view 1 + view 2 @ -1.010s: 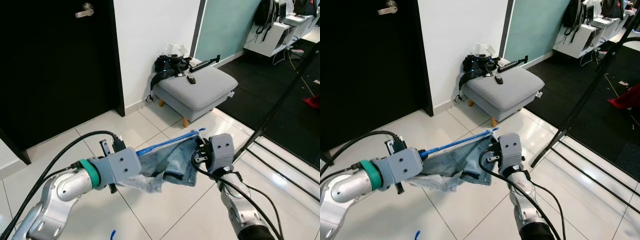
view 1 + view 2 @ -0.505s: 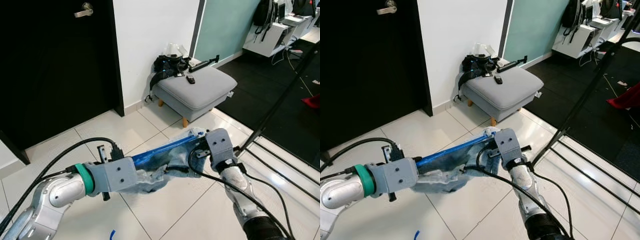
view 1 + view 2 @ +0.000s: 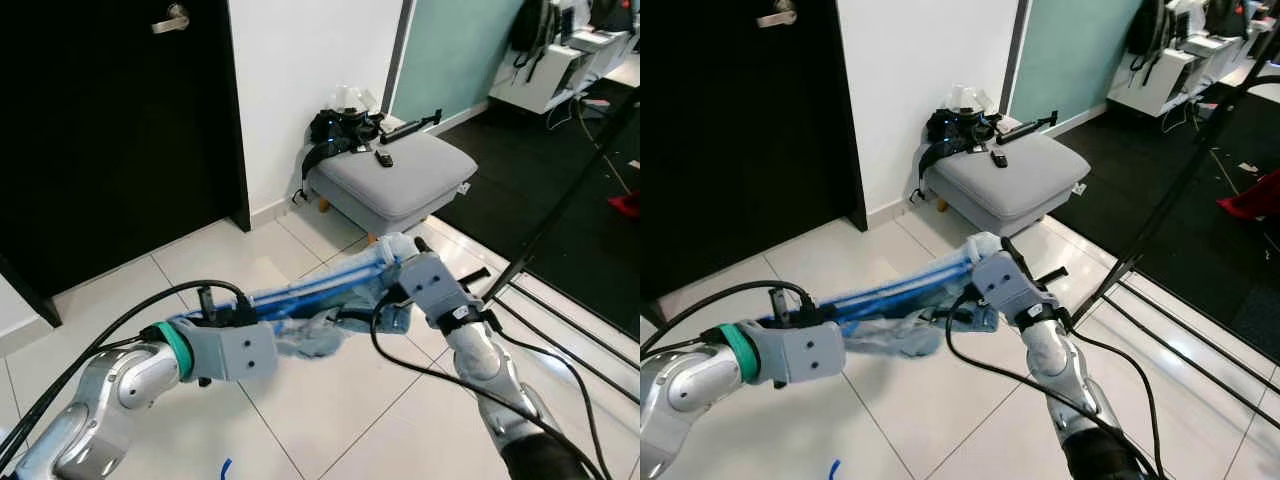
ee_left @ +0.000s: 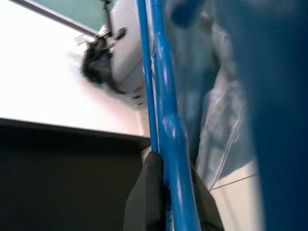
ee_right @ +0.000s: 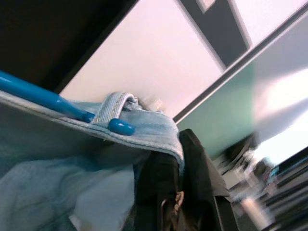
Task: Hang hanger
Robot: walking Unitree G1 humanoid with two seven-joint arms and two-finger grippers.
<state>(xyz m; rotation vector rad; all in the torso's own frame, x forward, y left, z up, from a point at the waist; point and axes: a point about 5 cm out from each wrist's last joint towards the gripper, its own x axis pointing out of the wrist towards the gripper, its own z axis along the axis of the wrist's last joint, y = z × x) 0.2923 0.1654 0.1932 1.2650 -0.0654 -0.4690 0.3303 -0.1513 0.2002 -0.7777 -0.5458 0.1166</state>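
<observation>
**Hanger held level in the left gripper, not yet at a rail**

The blue hanger (image 3: 320, 287) lies nearly level in the air above the tiled floor (image 3: 330, 400), in front of the robot's chest, with a piece of pale denim clothing (image 3: 330, 325) draped over it and sagging below. It is held only at its near end.

The left gripper (image 4: 166, 192) has its two black fingers pressed narrow around the blue bar at the near end. The right gripper (image 5: 175, 163) pinches the denim's hem at the far end, just beside the hanger's rounded blue tip; its fingers are close together on the cloth.

The left arm reaches forward and inward from low on the left, elbow bent, cable looping over it. The right arm stretches further out, forearm rising to a wrist turned back toward the hanger.

Beyond stands a grey footstool (image 3: 395, 185) against the white wall (image 3: 310, 60), a dark door (image 3: 110, 140) to the left, and a slanted black rack pole (image 3: 560, 215) on the right, which may be where the hanger belongs.
</observation>
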